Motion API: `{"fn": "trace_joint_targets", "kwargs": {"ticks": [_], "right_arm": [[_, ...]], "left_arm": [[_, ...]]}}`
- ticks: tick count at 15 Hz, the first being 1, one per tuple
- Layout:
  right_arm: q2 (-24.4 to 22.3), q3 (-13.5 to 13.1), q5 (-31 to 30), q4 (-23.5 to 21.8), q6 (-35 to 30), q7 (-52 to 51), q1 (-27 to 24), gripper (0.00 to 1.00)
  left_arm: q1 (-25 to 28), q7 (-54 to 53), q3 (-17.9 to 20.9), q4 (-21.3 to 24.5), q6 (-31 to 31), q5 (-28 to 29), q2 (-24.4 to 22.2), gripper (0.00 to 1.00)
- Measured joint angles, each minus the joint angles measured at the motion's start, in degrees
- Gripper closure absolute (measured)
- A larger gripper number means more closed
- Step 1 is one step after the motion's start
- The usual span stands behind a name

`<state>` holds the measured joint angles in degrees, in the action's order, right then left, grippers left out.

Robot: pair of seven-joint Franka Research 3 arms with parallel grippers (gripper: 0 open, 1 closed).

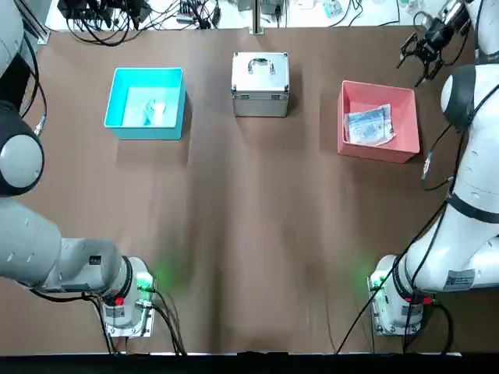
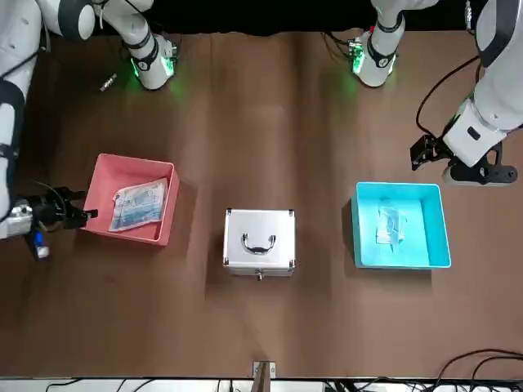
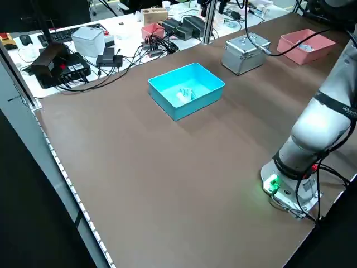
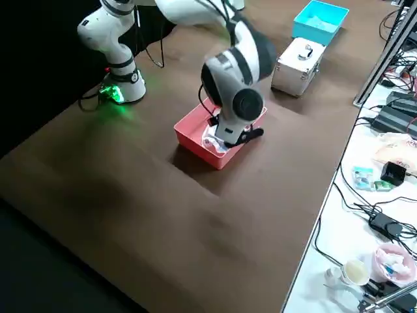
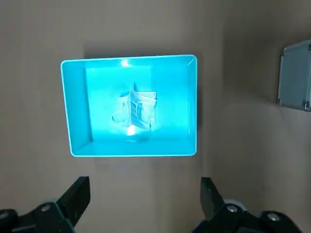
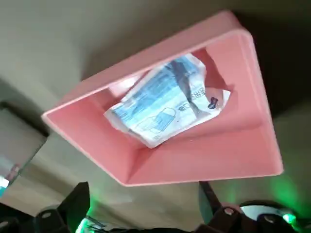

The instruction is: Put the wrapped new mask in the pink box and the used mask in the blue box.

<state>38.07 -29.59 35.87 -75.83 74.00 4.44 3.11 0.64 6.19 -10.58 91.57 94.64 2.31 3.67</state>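
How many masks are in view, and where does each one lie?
2. The wrapped new mask lies in the pink box; the used mask lies in the blue box. The closed silver case could hide more.

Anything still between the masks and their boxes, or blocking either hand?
Nothing visible. The wrapped new mask already lies in the pink box, the used mask in the blue box. Left hand and right hand hang open, empty, above their boxes.
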Motion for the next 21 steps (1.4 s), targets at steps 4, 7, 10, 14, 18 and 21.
{"fn": "trace_joint_targets", "kwargs": {"ticks": [4, 7, 10, 14, 18, 21], "right_arm": [[-3.81, -0.34, -2.94, 4.33, -2.03, -5.36, -0.7, 0.01], [-8.08, 0.26, -10.64, 5.63, -2.49, -7.99, 0.57, 0.01], [-13.01, 0.54, -20.69, 6.0, -2.56, -12.01, 5.71, 0.01], [-17.25, 1.51, -25.24, 5.81, -2.5, -12.29, 9.47, 0.01], [-22.9, 13.34, -25.84, 0.73, 2.21, -12.26, 1.55, 0.01], [-29.57, 23.95, -26.36, -6.39, 7.67, -10.85, -6.59, 0.01]], "left_arm": [[0.02, 0.41, 0.05, -1.25, 0.01, 0.0, 0.0, 0.0], [0.08, 0.48, 0.16, -1.78, 0.01, -0.01, 0.0, 0.0], [0.13, 0.53, 0.21, -2.06, 0.01, -0.02, 0.0, 0.0], [0.15, 0.53, 0.23, -2.23, 0.01, -0.03, 0.0, 0.0], [0.14, 0.53, 0.21, -2.24, 0.01, -0.03, 0.0, 0.0], [0.03, 0.53, 0.14, -2.24, 0.0, -0.06, 0.01, 0.0]]}}
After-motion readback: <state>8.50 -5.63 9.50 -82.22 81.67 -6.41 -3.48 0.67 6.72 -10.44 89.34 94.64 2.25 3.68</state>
